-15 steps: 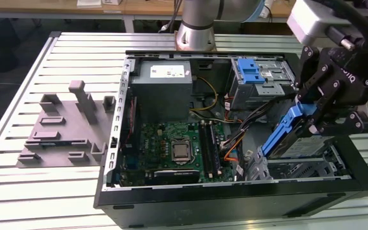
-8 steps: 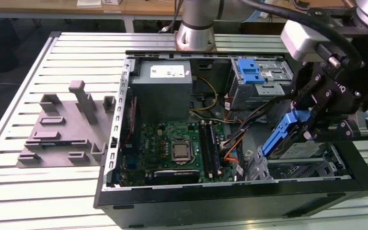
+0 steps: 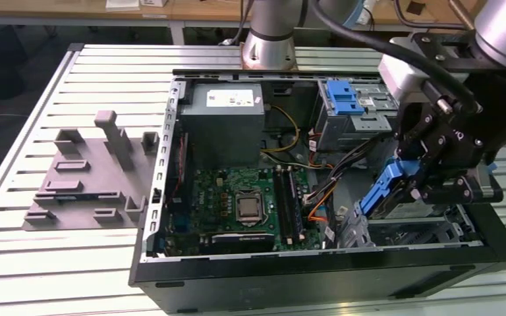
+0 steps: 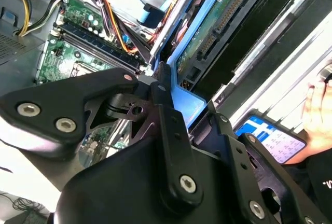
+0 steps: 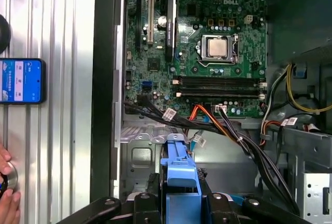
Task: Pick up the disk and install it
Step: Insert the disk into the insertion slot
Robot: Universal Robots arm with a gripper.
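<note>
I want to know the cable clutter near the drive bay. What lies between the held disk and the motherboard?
In the first wrist view, a bundle of black and orange cables crosses between the disk, held by the gripper, and the motherboard.

We see even, bright overhead light across the ribbed metal table (image 3: 24,263) in the exterior view, its slats gleaming palest just beside the open computer case (image 3: 323,263), whose black outer wall stays dark and matte. Inside the case the motherboard (image 3: 244,204) sits in softer shade, crisp all the same. In the second wrist view the gripper (image 4: 171,125) looms close and soft-focused, with a washed-out white patch beside it. In the first wrist view the motherboard (image 5: 207,53) is sharp and evenly lit, and beside the case a phone screen (image 5: 21,80) glows blue.
</note>
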